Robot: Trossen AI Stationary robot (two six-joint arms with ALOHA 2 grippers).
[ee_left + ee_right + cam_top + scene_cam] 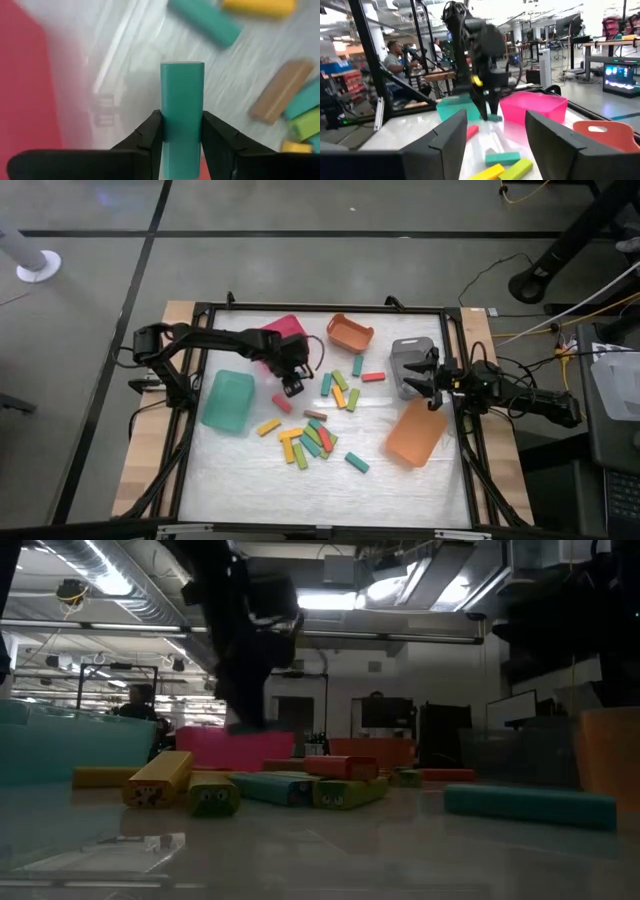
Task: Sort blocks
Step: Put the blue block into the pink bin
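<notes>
**A:** Which step is in hand?

**B:** A pick-up. The left gripper (181,131) is clenched on a teal block (182,107), one finger on each long side, beside the pink bin (284,336) near the far edge of the desk (250,480). Judging by the right wrist view, the block hangs clear of the desk, though the blur there makes that a guess.

**A:** And the other arm?

**B:** The right gripper (424,382) waits with its fingers spread and nothing between them, by the grey bin (412,358) at the right edge.

**A:** What does the next move call for?

**B:** Probably carrying the block to the pink bin and letting go over it. The other blocks (312,438) lie loose in the middle of the desk, so most of the sorting is not yet done.
</notes>
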